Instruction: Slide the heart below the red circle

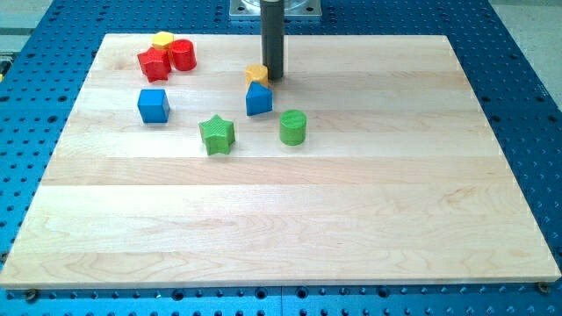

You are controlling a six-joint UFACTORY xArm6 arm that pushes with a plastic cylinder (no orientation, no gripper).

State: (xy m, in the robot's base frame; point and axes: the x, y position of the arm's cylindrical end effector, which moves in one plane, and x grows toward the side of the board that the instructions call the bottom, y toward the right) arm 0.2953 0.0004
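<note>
The yellow heart [255, 74] lies at the board's upper middle, touching the top of a blue block [258, 99]. My tip [273, 77] stands right beside the heart on its right, touching or nearly touching it. The red circle [183, 54] sits at the upper left, well to the left of the heart. It is packed against a red star [154, 63] and a yellow hexagon [162, 40].
A blue cube [153, 105] lies below the red cluster. A green star [216, 134] and a green cylinder [292, 127] lie below the heart and blue block. The wooden board [281, 228] rests on a blue perforated table.
</note>
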